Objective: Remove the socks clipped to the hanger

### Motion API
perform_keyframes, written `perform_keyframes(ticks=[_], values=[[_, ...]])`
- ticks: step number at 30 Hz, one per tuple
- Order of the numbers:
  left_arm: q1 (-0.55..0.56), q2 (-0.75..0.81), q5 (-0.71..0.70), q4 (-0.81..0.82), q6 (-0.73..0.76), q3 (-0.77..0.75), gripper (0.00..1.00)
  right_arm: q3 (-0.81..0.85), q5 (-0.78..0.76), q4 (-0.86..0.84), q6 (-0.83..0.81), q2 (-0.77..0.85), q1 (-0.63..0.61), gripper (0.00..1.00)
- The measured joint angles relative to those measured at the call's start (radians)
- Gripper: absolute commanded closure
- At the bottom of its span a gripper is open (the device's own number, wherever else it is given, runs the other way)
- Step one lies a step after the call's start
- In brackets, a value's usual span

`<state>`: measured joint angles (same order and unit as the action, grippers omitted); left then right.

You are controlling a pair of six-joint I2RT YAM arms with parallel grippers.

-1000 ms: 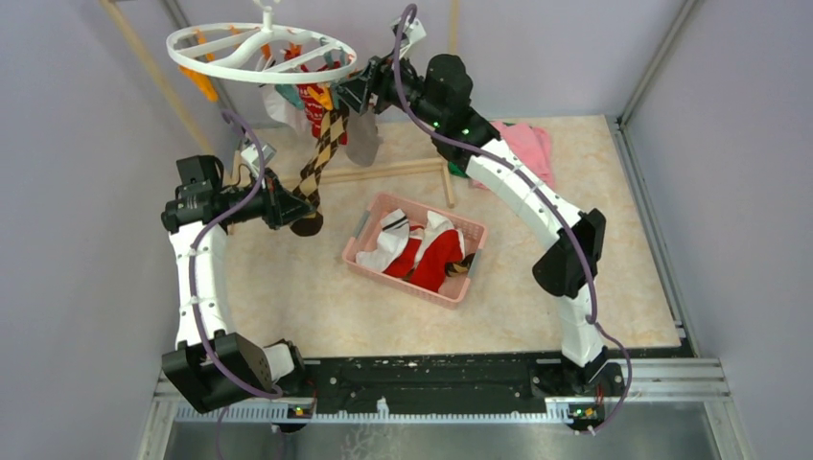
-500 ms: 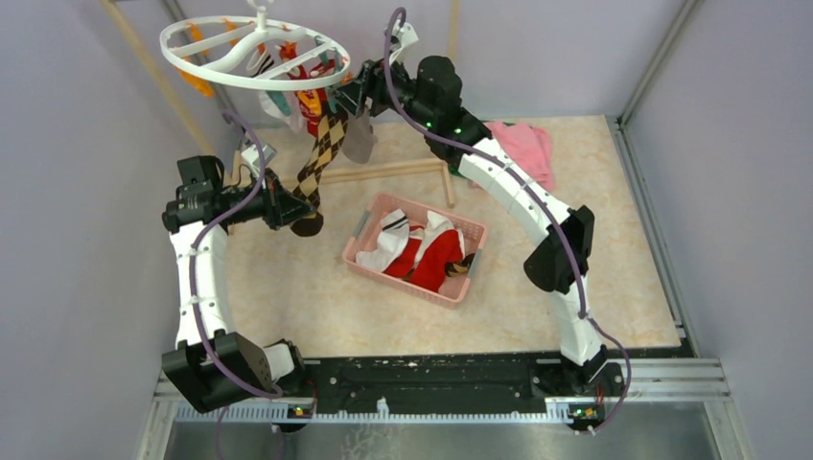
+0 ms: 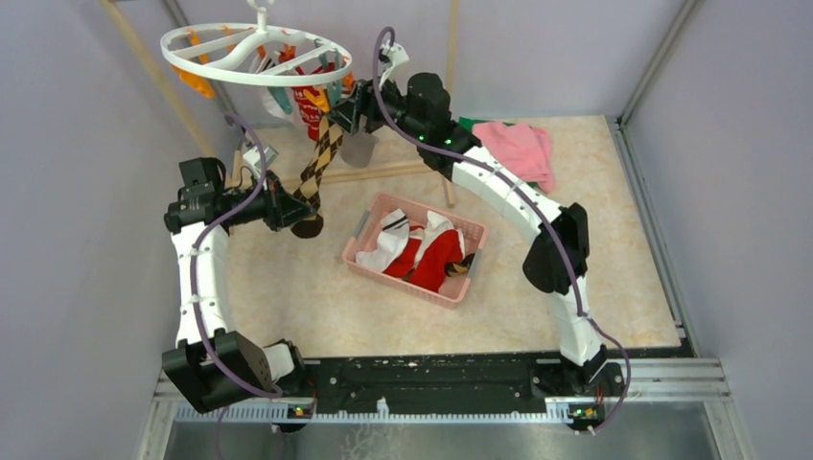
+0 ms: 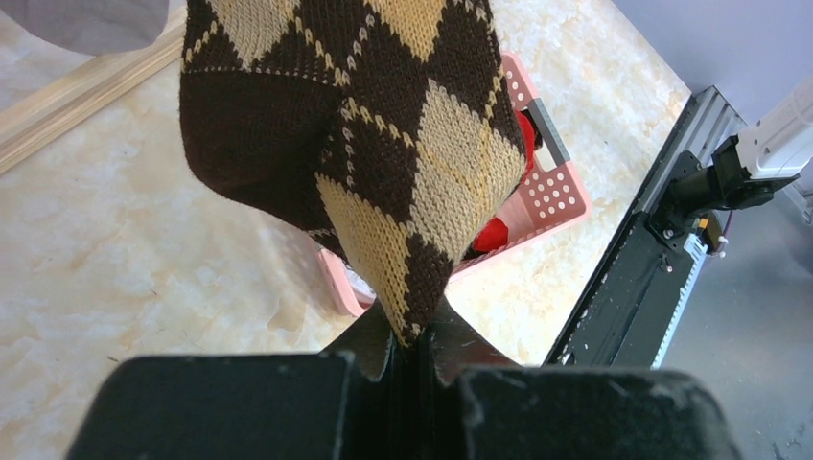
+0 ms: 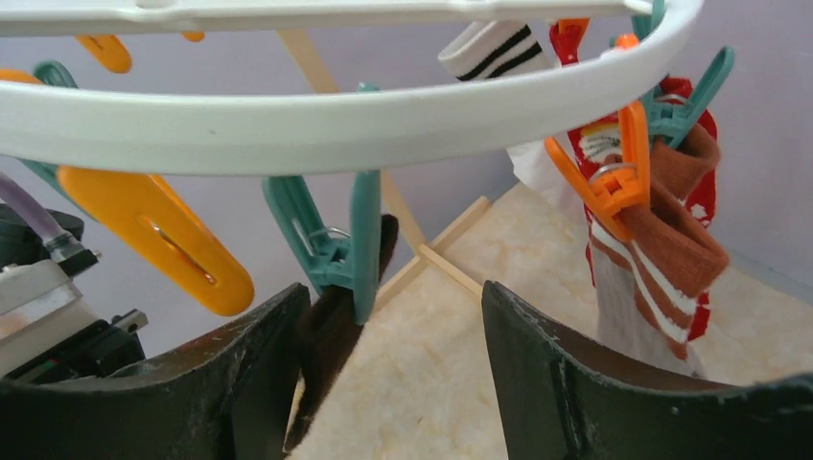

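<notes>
While left jaws pinch the argyle sock [image 4: 383, 144], right arm [image 3: 499, 192] reaches high.

Socks [image 3: 321, 144] under hanger [image 3: 251, 48]; basket [image 3: 401, 284] in front

We note brown argyle sock [image 4: 355, 125] filling upper centre, its tip pinched between closed fingers [image 4: 369, 347] at bottom centre. Pink basket [image 4: 551, 192] behind, centre right, on marbled bench [image 4: 125, 259].
</notes>
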<state>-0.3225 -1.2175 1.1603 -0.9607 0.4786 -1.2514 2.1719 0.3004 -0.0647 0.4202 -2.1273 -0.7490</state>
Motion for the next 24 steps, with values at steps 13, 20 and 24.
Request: perform_keyframes(ticks=[13,20,24], values=[[0.004,0.0,-0.006,0.02,-0.014,0.001,1.0,0.087,-0.021,-0.021,0.002,0.0,-0.007,0.49],[0.004,0.0,-0.006,0.027,-0.027,0.001,1.0,0.142,-0.027,-0.016,0.004,-0.025,-0.007,0.49],[0.005,0.0,-0.006,0.034,-0.032,0.001,1.0,0.142,-0.026,-0.013,0.003,-0.037,-0.008,0.44]])
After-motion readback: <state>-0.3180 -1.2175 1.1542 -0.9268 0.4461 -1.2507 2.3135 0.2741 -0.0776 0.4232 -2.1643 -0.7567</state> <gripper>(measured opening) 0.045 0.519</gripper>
